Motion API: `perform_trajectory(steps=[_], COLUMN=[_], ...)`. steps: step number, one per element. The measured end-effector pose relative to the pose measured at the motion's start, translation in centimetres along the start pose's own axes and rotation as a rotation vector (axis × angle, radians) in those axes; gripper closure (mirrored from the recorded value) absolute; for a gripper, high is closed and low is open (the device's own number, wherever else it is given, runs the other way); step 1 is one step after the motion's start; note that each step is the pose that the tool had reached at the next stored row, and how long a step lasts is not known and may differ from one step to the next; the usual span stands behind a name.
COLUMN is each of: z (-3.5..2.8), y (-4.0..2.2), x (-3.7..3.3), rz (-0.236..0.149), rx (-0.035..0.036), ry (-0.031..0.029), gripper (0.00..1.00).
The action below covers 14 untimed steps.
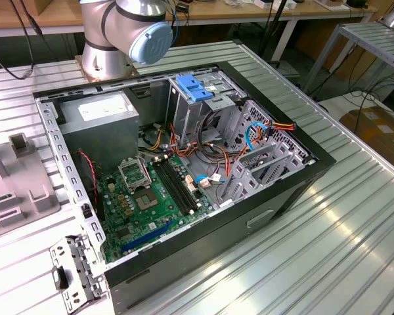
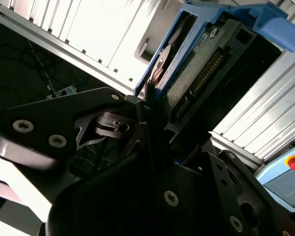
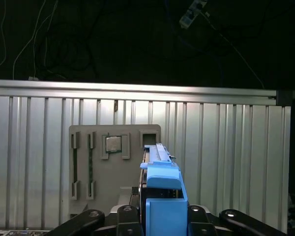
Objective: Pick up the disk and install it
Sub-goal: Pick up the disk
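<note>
The disk (image 3: 160, 194) shows in both wrist views as a silver drive in a bright blue plastic carrier, held off the table. My gripper (image 3: 160, 216) is shut on it, with a black finger (image 3: 125, 216) pressing each side of the carrier. In the second wrist view the disk (image 2: 187, 64) is seen edge-on, its connector side and blue frame rising out of the gripper (image 2: 155, 110). Under the held disk lies a grey fixture plate (image 3: 88, 162) on the ribbed aluminium table.
In the exterior view an open computer case (image 1: 184, 170) lies on the table with its motherboard (image 1: 144, 197), grey power supply (image 1: 98, 121), drive cage (image 1: 197, 111) and blue latch (image 1: 194, 87). The arm's base (image 1: 118, 33) stands behind it. A red button (image 2: 294, 162) sits nearby.
</note>
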<state>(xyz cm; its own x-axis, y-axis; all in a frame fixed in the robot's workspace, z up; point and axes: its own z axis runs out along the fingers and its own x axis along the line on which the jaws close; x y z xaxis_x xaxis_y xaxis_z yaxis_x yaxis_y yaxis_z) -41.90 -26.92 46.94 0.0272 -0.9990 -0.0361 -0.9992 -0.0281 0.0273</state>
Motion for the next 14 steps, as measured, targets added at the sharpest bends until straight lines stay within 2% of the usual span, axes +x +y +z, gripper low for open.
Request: perform_trajectory(steps=[8, 14], z=[-0.03, -0.03], y=[0.00, 0.01], x=[0.01, 0.27], rz=[0.000, 0.000], rx=[-0.0001, 0.0000], ry=[0.0000, 0.0000], gripper=[0.64, 0.64])
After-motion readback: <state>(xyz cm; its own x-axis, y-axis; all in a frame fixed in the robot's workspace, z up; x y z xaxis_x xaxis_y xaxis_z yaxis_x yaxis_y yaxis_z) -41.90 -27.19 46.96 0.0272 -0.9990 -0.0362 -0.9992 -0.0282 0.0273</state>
